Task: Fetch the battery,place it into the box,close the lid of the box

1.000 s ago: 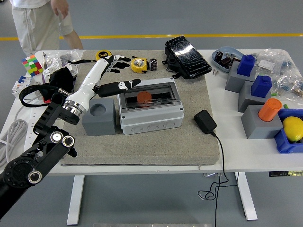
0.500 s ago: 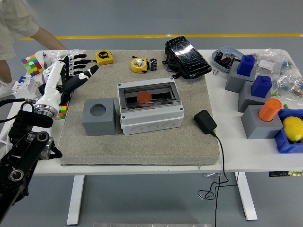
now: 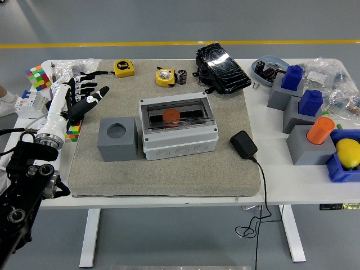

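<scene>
**Left arm pulls back from closed box**

Pulled away to the desk's [image 3: 292, 185] left edge, the left robot hand [image 3: 79, 95] hangs with fingers spread, holding nothing. Inside the grey box [image 3: 179, 126], under its shut clear lid [image 3: 178, 115], lies an orange disc, apparently the battery. Task looks finished.

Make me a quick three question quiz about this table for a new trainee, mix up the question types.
1. True or false: the clear lid of the grey box is shut.
2. What lies inside the box? A) an orange disc B) a lemon C) a tape measure
3. Fill in: the left hand hovers with fingers spread, holding ____.

Key: 1 true. 2 A, the orange disc shows through the lid. 3 nothing.
</scene>
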`<state>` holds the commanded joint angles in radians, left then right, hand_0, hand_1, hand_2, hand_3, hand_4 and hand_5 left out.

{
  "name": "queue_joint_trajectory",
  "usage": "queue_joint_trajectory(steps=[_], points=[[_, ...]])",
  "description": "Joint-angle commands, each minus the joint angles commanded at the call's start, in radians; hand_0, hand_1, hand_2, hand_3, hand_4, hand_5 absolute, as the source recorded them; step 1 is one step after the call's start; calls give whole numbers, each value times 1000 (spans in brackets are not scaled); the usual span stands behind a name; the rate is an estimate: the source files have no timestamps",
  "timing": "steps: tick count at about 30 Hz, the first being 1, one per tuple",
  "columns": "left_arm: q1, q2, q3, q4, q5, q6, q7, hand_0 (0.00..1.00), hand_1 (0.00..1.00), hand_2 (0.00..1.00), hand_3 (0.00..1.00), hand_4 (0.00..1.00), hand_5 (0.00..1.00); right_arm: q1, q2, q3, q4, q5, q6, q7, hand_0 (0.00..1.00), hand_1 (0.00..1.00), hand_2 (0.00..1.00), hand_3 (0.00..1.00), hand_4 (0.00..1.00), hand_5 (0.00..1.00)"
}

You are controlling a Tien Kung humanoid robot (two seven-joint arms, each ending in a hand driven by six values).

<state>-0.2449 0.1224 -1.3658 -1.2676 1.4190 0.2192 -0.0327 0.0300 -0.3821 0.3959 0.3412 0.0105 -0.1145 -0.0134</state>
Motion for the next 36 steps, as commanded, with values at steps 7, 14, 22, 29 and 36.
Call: queue_joint_trajectory(steps=[7,14,22,29,36], points=[[12,11,-26,-7,-10,-9,1,620,703,698,725,998,479,14,-5,-6,1,-5,2,-5,544,599,588,545,932,488],[53,6,-37,-27,-10,-17,11,621,704,697,725,998,475,-3,12,32,-7,-3,0,-7,545,600,588,546,932,488],[52,14,-34,-37,-11,-26,15,621,704,697,725,998,473,-3,15,20,-11,5,0,-8,544,600,587,546,932,487],[64,20,-36,-54,-13,-35,18,620,702,697,725,998,471,-12,24,27,-11,1,2,-10,544,601,587,546,928,484],[64,26,-35,-74,-21,-34,14,618,702,695,725,998,471,-11,27,36,-9,-6,1,-9,544,600,588,546,928,484]])
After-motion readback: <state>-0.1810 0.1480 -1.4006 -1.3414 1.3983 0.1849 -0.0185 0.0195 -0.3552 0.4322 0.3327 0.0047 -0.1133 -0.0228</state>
